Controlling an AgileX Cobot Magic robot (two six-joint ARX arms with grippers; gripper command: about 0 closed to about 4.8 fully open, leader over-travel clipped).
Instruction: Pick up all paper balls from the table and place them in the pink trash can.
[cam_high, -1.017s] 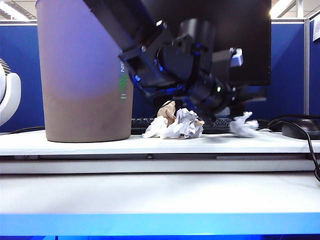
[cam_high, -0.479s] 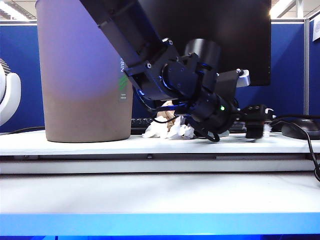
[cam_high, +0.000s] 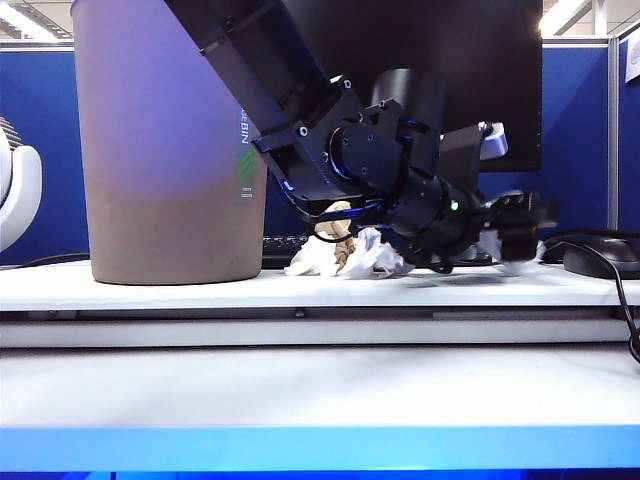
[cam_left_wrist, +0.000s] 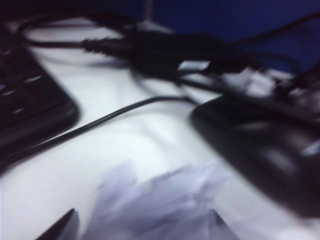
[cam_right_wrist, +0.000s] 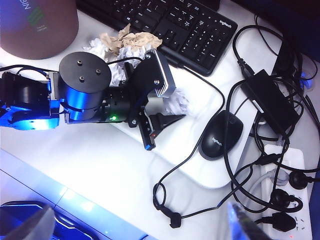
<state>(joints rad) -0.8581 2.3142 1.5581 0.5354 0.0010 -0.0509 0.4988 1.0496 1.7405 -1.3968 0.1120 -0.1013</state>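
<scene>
The pink trash can (cam_high: 165, 140) stands at the left of the table (cam_high: 300, 385). A pile of white and tan paper balls (cam_high: 345, 252) lies beside it, in front of the keyboard. My left gripper (cam_high: 515, 238) reaches across to the right, low over the table. It is open, with a lone white paper ball (cam_high: 505, 255) between its fingers. The left wrist view shows that ball (cam_left_wrist: 160, 205) blurred, filling the gap of the left gripper (cam_left_wrist: 142, 225). From above, the right wrist view shows the same ball (cam_right_wrist: 176, 102). My right gripper (cam_right_wrist: 140, 227) hangs open and empty over the table's front edge.
A black keyboard (cam_right_wrist: 170, 25) lies behind the pile. A black mouse (cam_right_wrist: 220, 135), its cable, a power adapter (cam_right_wrist: 265, 95) and a white power strip (cam_right_wrist: 285, 200) crowd the right side. A dark monitor (cam_high: 480, 80) stands at the back.
My left arm has moved only a little and is still at the lone white ball. Its jaws now stand either side of that ball. The right arm has not moved.
</scene>
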